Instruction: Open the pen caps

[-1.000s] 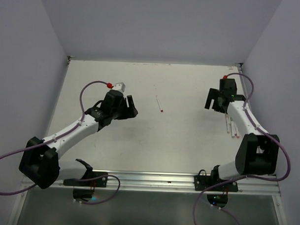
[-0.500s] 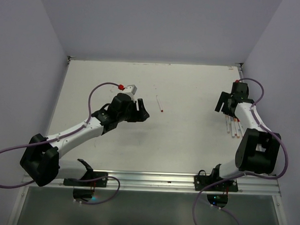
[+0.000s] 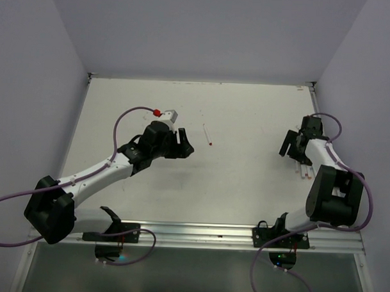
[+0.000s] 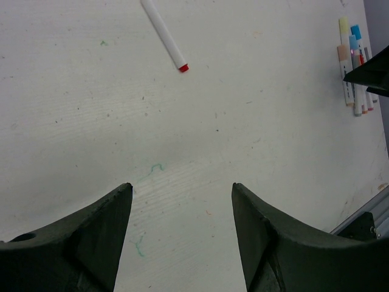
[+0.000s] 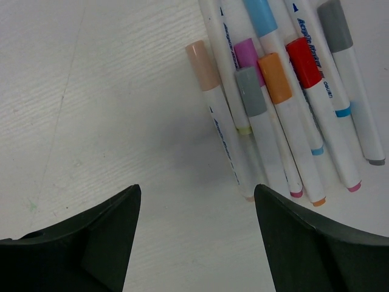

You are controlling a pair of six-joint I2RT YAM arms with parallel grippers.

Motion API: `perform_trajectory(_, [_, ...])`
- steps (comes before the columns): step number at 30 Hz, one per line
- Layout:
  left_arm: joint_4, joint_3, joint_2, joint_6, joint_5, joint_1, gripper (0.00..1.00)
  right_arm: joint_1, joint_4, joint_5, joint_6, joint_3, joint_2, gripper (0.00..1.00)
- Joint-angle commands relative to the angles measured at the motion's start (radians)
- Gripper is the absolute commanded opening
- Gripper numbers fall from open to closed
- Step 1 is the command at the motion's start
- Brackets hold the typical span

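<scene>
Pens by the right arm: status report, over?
Left gripper open, empty, over white table. Right gripper open, empty, hovering by white marker pens. Visible coloured plastic caps on. Nothing in the way.

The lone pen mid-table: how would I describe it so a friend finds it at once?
On the white table, look at the middle, just right of the left arm's tool. A thin white pen with a red end lies there alone; all the other pens lie bunched together by the right arm.
</scene>
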Motion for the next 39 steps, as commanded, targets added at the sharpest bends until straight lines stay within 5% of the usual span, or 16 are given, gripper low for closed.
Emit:
perform_trajectory(1, [0.029, 0.0, -0.017, 0.025, -0.002, -0.001, 0.69, -0.033, 0.022, -0.041, -0.001, -0.003, 0.007, 0.79])
perform_trajectory(30, [0.024, 0.001, 0.002, 0.028, -0.004, 0.001, 0.69, -0.063, 0.039, -0.069, -0.003, -0.016, 0.127, 0.71])
perform_trajectory(34, [0.018, 0.001, 0.002, 0.028, -0.005, -0.001, 0.69, -0.063, 0.034, -0.083, -0.009, -0.016, 0.142, 0.63])
perform_trajectory(39, [0.017, 0.0, -0.002, 0.027, -0.007, 0.001, 0.69, -0.063, 0.025, -0.095, -0.01, -0.019, 0.135, 0.41])
